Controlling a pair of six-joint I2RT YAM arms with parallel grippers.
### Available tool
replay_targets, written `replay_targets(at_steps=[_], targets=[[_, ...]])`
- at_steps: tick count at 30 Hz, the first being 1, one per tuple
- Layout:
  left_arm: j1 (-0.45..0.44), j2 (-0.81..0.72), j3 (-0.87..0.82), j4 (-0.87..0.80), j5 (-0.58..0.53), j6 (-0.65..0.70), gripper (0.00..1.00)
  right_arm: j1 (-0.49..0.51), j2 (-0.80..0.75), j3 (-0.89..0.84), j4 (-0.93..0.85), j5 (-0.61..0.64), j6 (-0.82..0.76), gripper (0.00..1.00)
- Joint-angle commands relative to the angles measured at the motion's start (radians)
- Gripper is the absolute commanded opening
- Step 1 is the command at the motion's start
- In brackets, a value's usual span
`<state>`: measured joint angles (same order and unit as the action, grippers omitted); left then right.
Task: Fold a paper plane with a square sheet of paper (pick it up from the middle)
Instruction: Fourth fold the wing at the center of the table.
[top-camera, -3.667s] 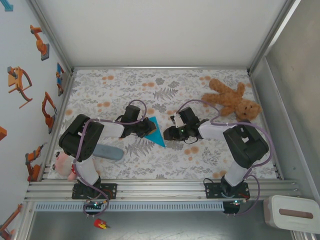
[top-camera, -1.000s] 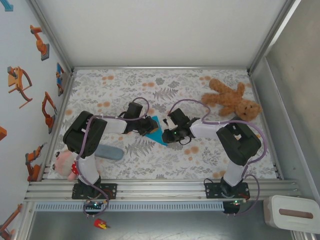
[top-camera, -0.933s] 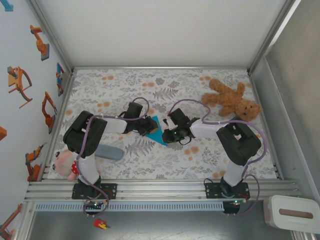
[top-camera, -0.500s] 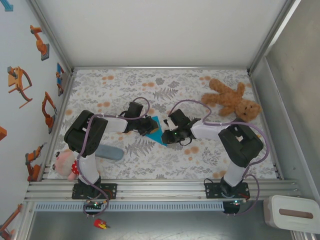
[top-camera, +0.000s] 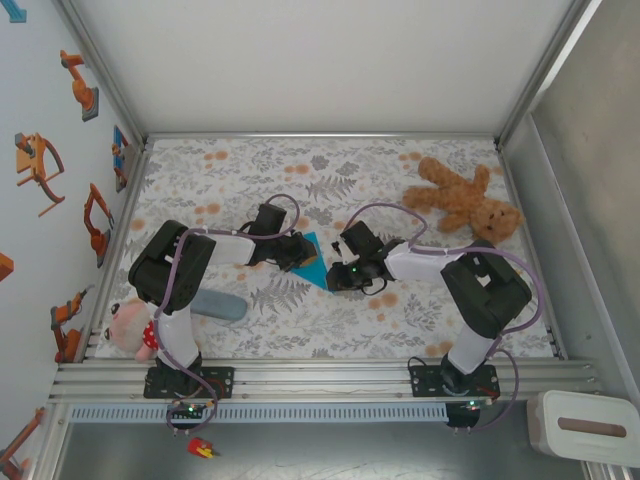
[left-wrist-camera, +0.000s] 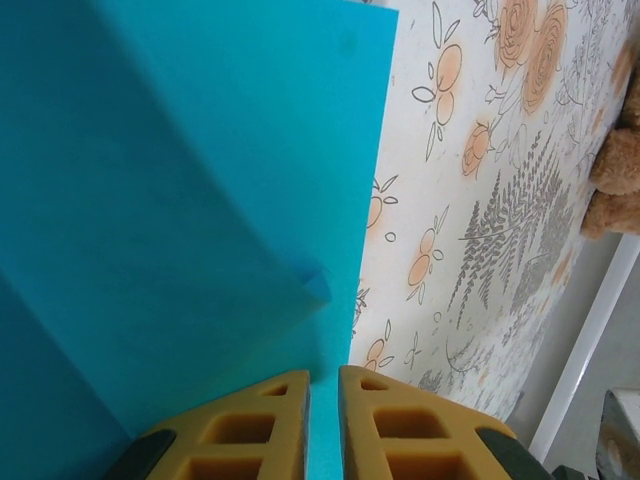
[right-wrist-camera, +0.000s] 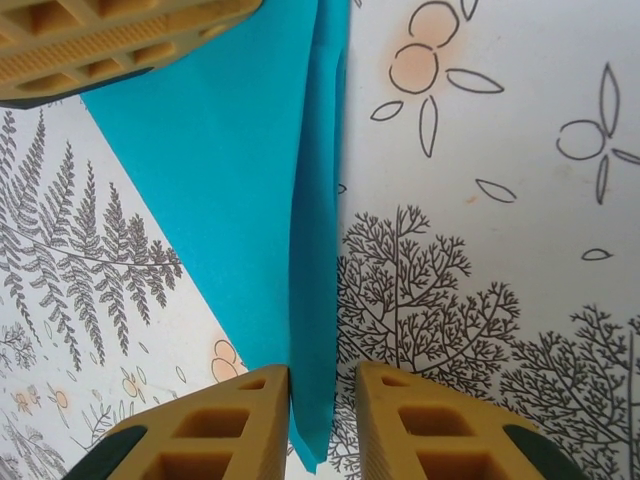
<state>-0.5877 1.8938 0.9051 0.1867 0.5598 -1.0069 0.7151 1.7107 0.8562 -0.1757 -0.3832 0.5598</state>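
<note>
The square sheet of paper (top-camera: 314, 252) is turquoise and lies folded to a pointed, creased shape on the flowered table mat, between my two grippers. My left gripper (top-camera: 297, 256) stands on its left part. In the left wrist view its jaws (left-wrist-camera: 323, 385) are almost together, tips over the flat paper (left-wrist-camera: 180, 180) near its right edge. My right gripper (top-camera: 333, 275) sits at the pointed near end. A raised fold of paper (right-wrist-camera: 318, 300) stands between the right gripper's (right-wrist-camera: 323, 385) slightly parted jaws, against the left finger only. The left gripper's fingers (right-wrist-camera: 110, 40) show at the top.
A brown teddy bear (top-camera: 463, 200) lies at the back right, also at the edge of the left wrist view (left-wrist-camera: 615, 170). A grey-blue oblong case (top-camera: 215, 304) and a small doll (top-camera: 128, 328) lie near the left arm's base. Metal frame rails (top-camera: 320, 378) border the mat.
Over the last seconds the right gripper closed in on the paper. In the last second the right gripper shifted slightly toward the near point; the paper stayed put.
</note>
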Motion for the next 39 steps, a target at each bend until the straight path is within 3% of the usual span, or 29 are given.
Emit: replay_targets(at_steps=[1, 14, 39], targets=[[0.0, -0.004, 0.017, -0.04, 0.011, 0.027, 0.16, 0.004, 0.026, -0.009, -0.031, -0.01, 0.016, 0.2], [0.001, -0.014, 0.037, -0.006, 0.054, 0.045, 0.2, 0.004, 0.062, -0.016, -0.049, -0.001, 0.002, 0.14], [-0.001, 0.077, 0.097, -0.077, 0.056, 0.072, 0.2, 0.004, 0.067, -0.019, -0.051, 0.01, -0.008, 0.13]])
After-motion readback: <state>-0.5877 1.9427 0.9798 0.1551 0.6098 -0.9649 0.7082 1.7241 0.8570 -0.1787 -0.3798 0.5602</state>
